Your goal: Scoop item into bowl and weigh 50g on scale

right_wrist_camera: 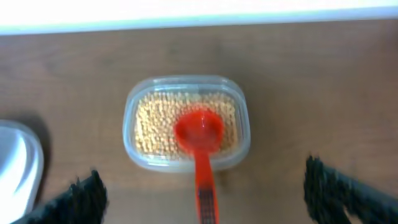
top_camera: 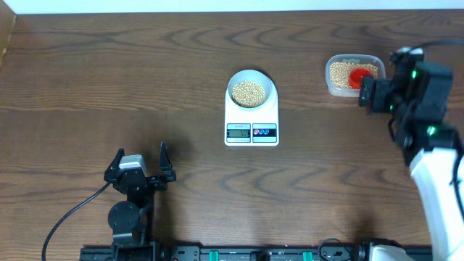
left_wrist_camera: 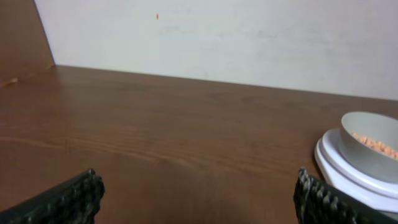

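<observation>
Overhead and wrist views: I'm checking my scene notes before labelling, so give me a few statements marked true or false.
1. The bowl sits on the scale. True.
2. The bowl is empty. False: it holds beans.
3. The red scoop rests in the clear container. True.
4. The right gripper grips the scoop. False: it is open, its fingers wide of the handle.
5. The left gripper is shut. False: it is open, holding nothing.

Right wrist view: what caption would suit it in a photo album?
The open right gripper hovers over a clear tub of beans with a red scoop resting in it.
</observation>
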Controlling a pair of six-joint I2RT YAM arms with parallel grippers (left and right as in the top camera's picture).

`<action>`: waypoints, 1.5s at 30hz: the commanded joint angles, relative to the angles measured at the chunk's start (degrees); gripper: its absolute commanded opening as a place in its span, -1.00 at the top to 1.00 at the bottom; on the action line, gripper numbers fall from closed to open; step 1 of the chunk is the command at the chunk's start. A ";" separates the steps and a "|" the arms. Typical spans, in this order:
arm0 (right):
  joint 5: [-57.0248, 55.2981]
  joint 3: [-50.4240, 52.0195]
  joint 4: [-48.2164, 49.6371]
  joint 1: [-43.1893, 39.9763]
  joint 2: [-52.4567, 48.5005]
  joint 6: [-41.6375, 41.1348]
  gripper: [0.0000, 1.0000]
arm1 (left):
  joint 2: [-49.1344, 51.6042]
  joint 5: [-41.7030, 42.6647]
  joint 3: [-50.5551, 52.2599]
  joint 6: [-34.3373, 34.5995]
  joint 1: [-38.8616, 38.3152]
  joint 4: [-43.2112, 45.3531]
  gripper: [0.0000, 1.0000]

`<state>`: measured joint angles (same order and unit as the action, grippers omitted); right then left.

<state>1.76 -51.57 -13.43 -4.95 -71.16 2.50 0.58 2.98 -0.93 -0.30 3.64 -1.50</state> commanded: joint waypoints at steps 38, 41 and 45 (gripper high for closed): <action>5.53 51.25 16.33 0.59 59.89 8.81 -0.99 | -0.35 0.20 0.68 -0.98 -0.13 -2.49 -1.00; 5.51 51.25 12.96 0.61 62.69 8.94 -0.99 | -0.35 0.20 0.68 -0.98 -0.13 -2.49 -1.00; 5.29 51.25 9.55 0.61 66.55 9.03 -0.99 | -0.35 0.20 0.68 -0.98 -0.13 -2.49 -1.00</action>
<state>6.61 -0.40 -2.98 -4.73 -7.27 10.04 0.58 3.05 -1.02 -0.32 3.64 -1.61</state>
